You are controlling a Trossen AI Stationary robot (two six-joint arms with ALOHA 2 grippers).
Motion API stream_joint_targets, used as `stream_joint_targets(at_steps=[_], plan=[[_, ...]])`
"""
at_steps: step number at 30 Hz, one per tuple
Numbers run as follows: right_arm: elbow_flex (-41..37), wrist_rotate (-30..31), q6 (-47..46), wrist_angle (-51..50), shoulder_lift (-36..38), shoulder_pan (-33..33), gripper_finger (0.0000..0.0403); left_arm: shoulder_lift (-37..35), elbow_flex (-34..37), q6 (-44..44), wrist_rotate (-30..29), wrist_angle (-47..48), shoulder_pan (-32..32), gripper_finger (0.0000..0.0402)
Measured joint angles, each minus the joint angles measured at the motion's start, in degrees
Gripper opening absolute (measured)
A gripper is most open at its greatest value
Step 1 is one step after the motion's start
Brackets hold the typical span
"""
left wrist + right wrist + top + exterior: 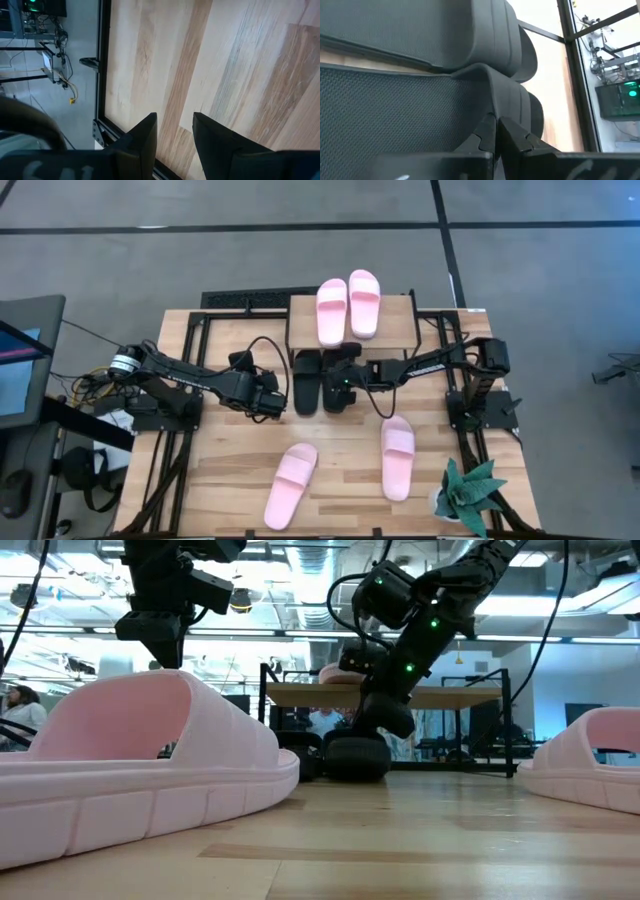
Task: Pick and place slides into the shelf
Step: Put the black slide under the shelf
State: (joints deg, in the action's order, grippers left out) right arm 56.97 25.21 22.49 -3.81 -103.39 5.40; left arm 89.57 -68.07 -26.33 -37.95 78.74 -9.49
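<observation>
Two pale pink slides (331, 310) (364, 302) lie side by side on the shelf's top board (400, 320). Two black slides (305, 380) (337, 395) lie side by side on the table just in front of the shelf. My right gripper (496, 131) is shut on the right-hand black one (395, 100). Two more pink slides (290, 485) (398, 457) rest on their soles on the table's near half. My left gripper (175, 140) hangs open over bare wood left of the black pair, holding nothing. My right gripper pinches the upstanding edge of the black slide's strap (492, 102) between its two fingers. The fingers slant down at it from the table's right side. In the low view the slide (355, 758) looks to be down on the table, level.
A small potted plant (470, 495) stands at the near right corner. Black frame rails (190, 350) run along the table's left and right sides beside the arm bases. Bare wood lies between the two near pink slides.
</observation>
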Motion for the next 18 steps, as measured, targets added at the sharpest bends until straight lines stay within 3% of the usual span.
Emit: stream_joint_targets(at_steps=[18], plan=[[0.0,0.1,0.4,-0.3,0.0,-0.1,0.0082,0.0,0.0,0.0,0.0,-0.2,0.0,0.0116]])
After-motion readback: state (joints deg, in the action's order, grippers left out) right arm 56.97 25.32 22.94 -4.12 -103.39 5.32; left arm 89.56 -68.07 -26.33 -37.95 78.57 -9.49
